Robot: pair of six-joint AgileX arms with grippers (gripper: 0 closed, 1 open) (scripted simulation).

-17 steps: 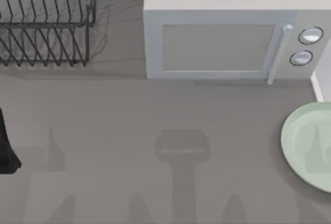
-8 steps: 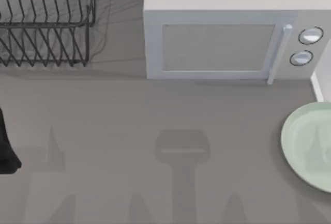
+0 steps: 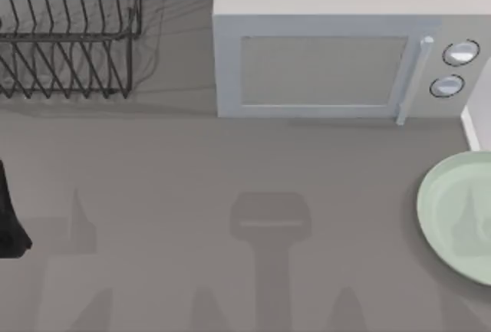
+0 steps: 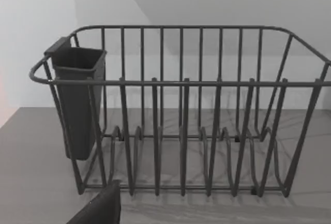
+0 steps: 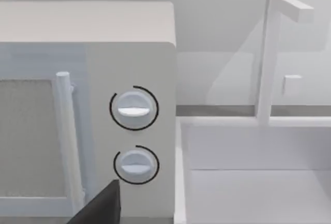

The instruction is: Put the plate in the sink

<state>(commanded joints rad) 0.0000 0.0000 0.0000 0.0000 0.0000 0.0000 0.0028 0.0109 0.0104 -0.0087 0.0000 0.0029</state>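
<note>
One plate: the plate lies flat on the counter at the top view's right edge, untouched.
Sink: the sink sits just beyond it, beside the microwave.
Nearer arm: probably right.
Gripper openings: cannot tell.
Left arm: parked, facing the dish rack.

Light: even, soft, bright overhead | Shadows: I see arm-shaped ones on table toward 6 o'clock; dish rack shadow at 10 | Glare: faint sheen on plate
</note>
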